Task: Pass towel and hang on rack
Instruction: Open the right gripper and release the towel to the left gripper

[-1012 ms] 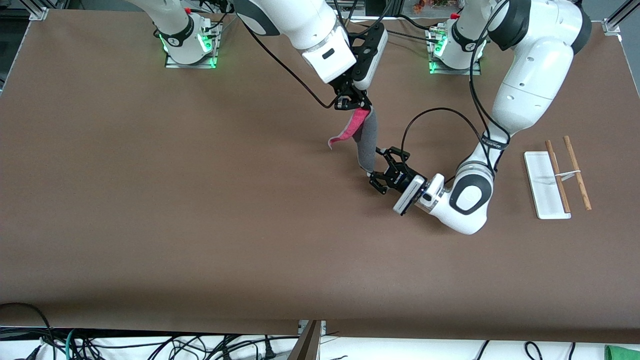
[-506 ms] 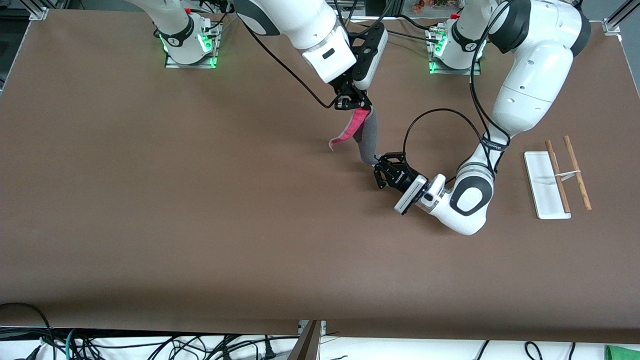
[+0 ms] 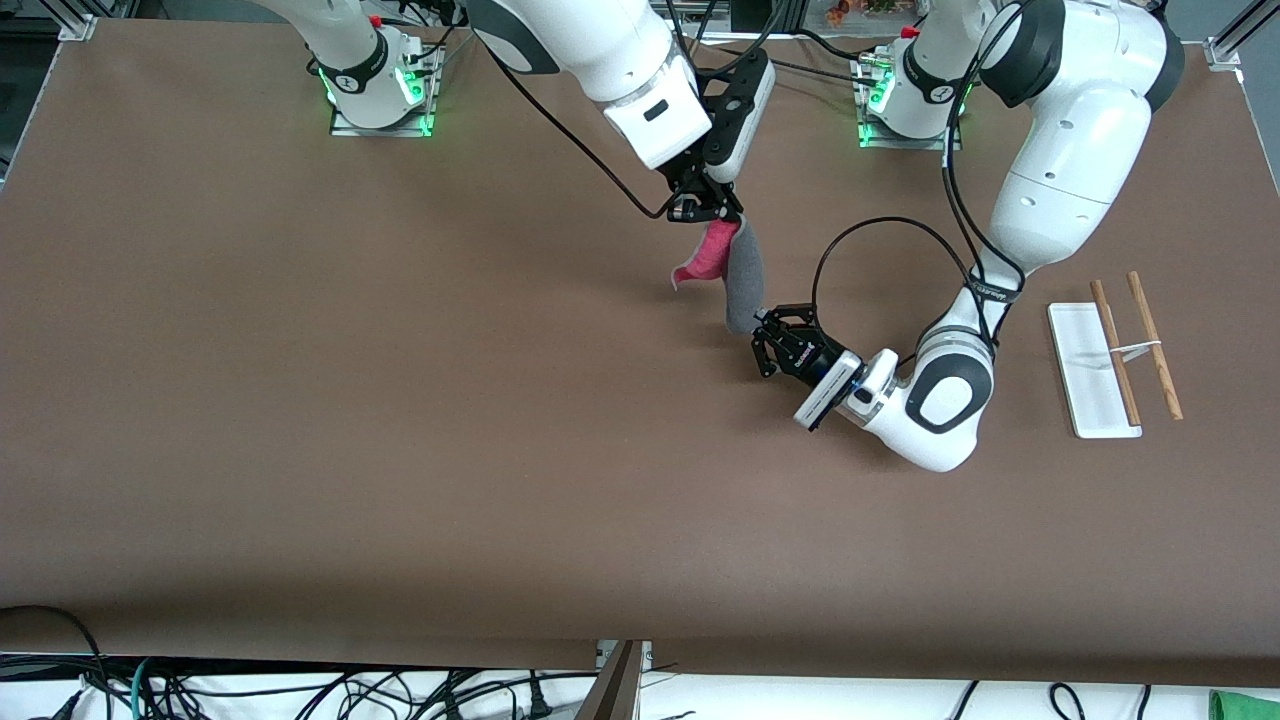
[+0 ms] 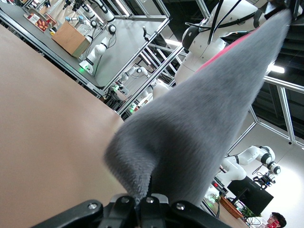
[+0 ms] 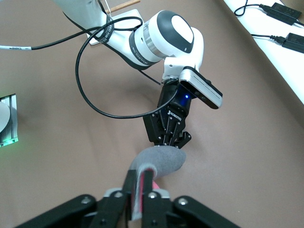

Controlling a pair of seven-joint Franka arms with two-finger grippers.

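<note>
The towel [image 3: 743, 282] hangs in the air over the middle of the table, pink-red face [image 3: 706, 256] toward the right arm's end, grey face toward the left arm's. My right gripper [image 3: 706, 212] is just starting to open at its upper end, seen in the right wrist view [image 5: 139, 176]. My left gripper [image 3: 762, 338] is shut on its lower grey end; the grey cloth [image 4: 199, 118] fills the left wrist view above the closed jaws [image 4: 137, 199]. The right wrist view also shows the left gripper [image 5: 168, 141] at the towel's tip [image 5: 159, 161]. The rack [image 3: 1118, 350] stands at the left arm's end.
The rack's white base [image 3: 1085, 375] and two brown rods [image 3: 1156, 345] lie apart from both arms. The left arm's elbow [image 3: 940, 400] hangs low between towel and rack. Cables and a green cloth [image 3: 1245, 704] lie off the table's near edge.
My left gripper was open beside the towel's lower end one second ago; it has since closed on it and shifted slightly toward the rack. The pink flap has drawn in.
</note>
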